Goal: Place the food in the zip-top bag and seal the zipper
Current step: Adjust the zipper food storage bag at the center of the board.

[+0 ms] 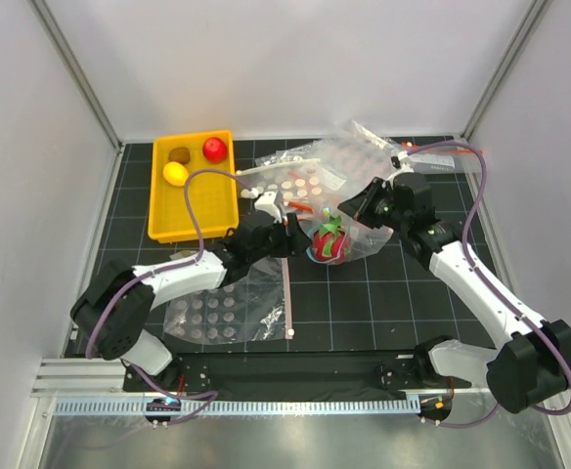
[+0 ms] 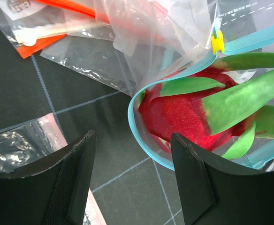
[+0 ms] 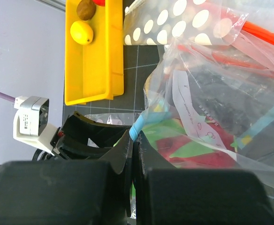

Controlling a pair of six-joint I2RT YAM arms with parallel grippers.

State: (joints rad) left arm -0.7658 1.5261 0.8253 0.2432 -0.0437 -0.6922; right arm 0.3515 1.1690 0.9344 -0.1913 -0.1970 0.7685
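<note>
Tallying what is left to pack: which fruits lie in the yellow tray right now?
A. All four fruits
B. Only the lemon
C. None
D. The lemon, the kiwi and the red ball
D: the lemon, kiwi and red ball lie in the yellow tray, while the pink-red fruit sits in the mouth of the zip-top bag.

The left arm (image 1: 178, 274) is stretched towards the middle, the left gripper (image 2: 133, 138) held with fingers apart, nothing between them. The right arm (image 1: 471, 278) is bent inward, the right gripper (image 3: 133, 146) clamped on the zipper (image 3: 138, 129).
</note>
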